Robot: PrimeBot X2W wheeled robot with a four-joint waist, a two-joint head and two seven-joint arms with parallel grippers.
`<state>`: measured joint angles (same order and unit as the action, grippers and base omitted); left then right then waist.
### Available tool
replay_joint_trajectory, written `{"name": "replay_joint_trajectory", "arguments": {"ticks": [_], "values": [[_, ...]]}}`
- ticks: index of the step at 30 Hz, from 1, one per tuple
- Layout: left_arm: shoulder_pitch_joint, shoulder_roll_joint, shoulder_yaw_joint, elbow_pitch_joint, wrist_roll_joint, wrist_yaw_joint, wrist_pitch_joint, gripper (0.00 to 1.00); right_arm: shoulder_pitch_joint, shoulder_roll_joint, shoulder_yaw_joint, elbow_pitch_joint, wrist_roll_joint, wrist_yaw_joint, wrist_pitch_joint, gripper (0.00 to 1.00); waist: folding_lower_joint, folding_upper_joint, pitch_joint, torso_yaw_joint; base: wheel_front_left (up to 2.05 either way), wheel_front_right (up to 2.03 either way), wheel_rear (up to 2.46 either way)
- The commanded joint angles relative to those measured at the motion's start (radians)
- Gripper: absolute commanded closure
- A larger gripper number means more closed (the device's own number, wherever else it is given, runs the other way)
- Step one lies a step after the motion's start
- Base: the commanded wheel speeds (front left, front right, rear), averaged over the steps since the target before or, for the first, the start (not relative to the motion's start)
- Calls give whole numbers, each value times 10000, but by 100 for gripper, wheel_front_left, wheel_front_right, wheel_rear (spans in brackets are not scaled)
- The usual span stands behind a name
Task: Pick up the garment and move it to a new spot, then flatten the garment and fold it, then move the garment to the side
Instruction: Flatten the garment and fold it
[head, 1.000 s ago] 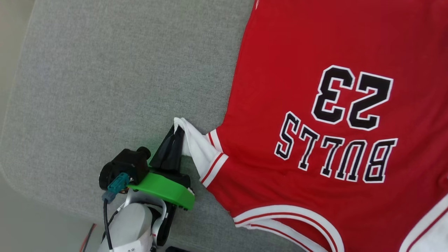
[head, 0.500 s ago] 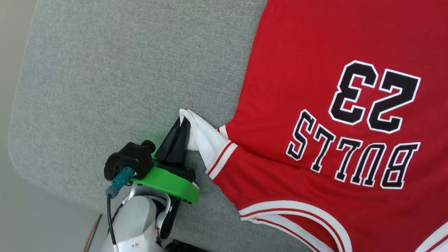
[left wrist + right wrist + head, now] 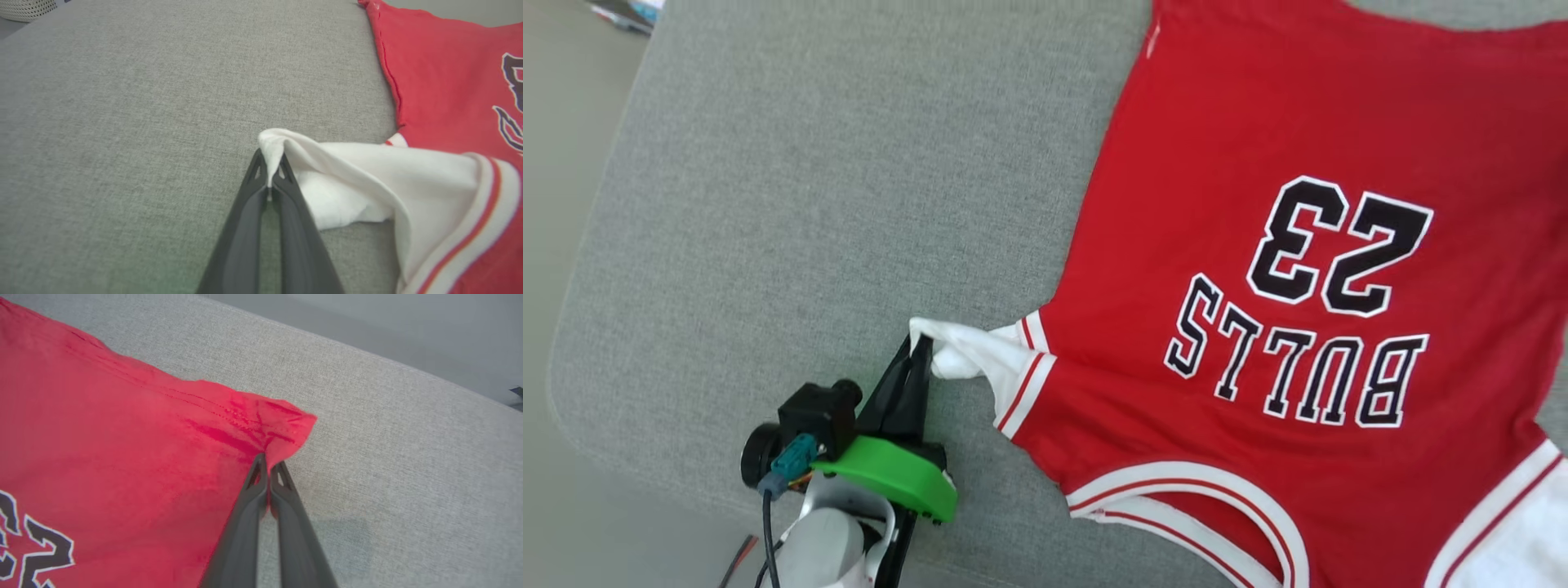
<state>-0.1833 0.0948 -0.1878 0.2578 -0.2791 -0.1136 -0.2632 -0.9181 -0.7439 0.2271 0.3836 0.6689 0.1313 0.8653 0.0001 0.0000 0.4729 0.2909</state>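
My right jaws just clamped the hem corner (image 3: 286, 424) of the red cotton white-sleeved T-shirt (image 3: 1217, 245). Left jaws stay pinched on the sleeve (image 3: 367, 171) at 8 o'clock. Shirt's spread over the grey fabric worktop (image 3: 809, 204), 3 o'clock side. Looks ready to tension flat.

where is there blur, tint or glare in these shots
Head view: sharp, no glare on the red white-sleeved T-shirt. Left wrist view: its print blurs at the edge; green tint on the grey fabric cushion by the left gripper. Right wrist view: shadow beside the right gripper.
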Motion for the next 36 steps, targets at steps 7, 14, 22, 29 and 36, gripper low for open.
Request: {"name": "replay_joint_trajectory", "arguments": {"ticks": [7, 14, 22, 29, 36], "values": [[794, 293, 354, 277, 116, -26, 14, 100, 2063, -705, 230, -851, 941, -6, -801, 100, -1, 0, -2061, -1029, 0, 0, 0], [1514, 484, 634, 365, 53, 84, 14, 100, 5046, -1122, -287, -1749, 1603, -6, -1385, 100, -1, 0, -2889, -1599, 0, 0, 0], [1945, 612, 710, 440, 2, 128, 14, 100, 8535, -707, -1703, -2334, 1892, -6, -1631, 100, -1, 0, -3358, -1956, 0, 0, 0], [2082, 746, 786, 455, -44, 206, 14, 100, 11514, 764, -2527, -2805, 1570, -6, -1275, 100, -1, 0, -3425, -2147, 0, 0, 0], [2007, 757, 723, 495, -26, 230, 14, 100, 11683, 1555, -3172, -3004, 1132, -6, -1578, 0, -1, 0, -3321, -2161, 0, 0, 0]]}}
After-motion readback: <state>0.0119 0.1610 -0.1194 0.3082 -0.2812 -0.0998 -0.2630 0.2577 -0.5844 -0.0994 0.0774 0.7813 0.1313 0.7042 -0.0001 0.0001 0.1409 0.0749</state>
